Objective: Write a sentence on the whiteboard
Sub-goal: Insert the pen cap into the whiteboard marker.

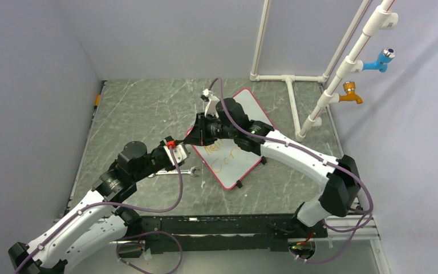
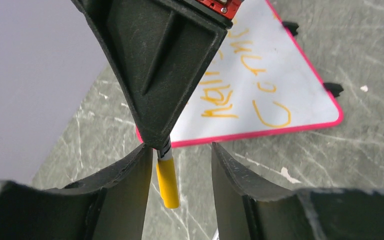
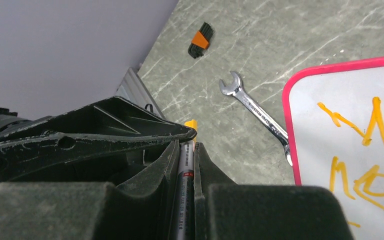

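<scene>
The whiteboard (image 1: 240, 149) lies flat at mid-table, pink-rimmed, with orange writing on it; it also shows in the left wrist view (image 2: 260, 65) and the right wrist view (image 3: 350, 150). My right gripper (image 1: 197, 136) hovers over the board's left corner, shut on a grey marker (image 3: 185, 175). The marker's yellow capped end (image 2: 167, 182) sticks out between the spread fingers of my left gripper (image 2: 180, 155), close to the left finger (image 2: 130, 180). My left gripper (image 1: 178, 149) is open, just left of the board, facing the right gripper (image 3: 186, 145).
A steel wrench (image 1: 175, 171) lies on the table left of the board, under my left gripper; it also shows in the right wrist view (image 3: 257, 112). A black-and-orange tool (image 3: 200, 40) lies near the left wall. A white pipe frame (image 1: 296, 97) with blue and orange taps stands back right.
</scene>
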Controlling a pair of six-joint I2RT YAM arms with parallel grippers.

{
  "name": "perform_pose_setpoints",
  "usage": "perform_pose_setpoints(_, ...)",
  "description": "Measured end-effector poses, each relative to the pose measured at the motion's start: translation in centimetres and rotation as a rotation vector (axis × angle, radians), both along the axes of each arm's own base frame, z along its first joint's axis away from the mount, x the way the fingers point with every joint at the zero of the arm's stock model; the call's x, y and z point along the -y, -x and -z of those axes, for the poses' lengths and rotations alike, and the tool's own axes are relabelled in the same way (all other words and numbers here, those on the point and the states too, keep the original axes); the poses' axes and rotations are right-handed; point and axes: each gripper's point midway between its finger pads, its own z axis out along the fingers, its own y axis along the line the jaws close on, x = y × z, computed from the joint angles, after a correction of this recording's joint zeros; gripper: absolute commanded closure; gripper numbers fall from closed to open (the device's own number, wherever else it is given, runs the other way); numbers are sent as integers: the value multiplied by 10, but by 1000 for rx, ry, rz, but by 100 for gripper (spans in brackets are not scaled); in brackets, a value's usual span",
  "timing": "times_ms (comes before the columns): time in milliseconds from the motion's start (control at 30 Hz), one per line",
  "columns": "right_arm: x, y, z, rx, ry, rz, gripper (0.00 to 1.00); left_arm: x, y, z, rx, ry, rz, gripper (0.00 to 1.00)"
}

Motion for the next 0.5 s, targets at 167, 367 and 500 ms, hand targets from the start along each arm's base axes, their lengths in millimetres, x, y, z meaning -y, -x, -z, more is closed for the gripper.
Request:
perform_pose_setpoints(167, 10, 3, -17, 66, -14, -13, 100, 8, 3, -17, 34, 37, 46, 51)
perform_pose_setpoints(367, 22, 6, -24, 128, -3, -37, 100, 12, 6, -19, 38, 47, 73, 52)
perform_pose_setpoints(500, 31, 10, -29, 170, 3, -51, 100, 10, 5, -19, 35, 50, 67, 53)
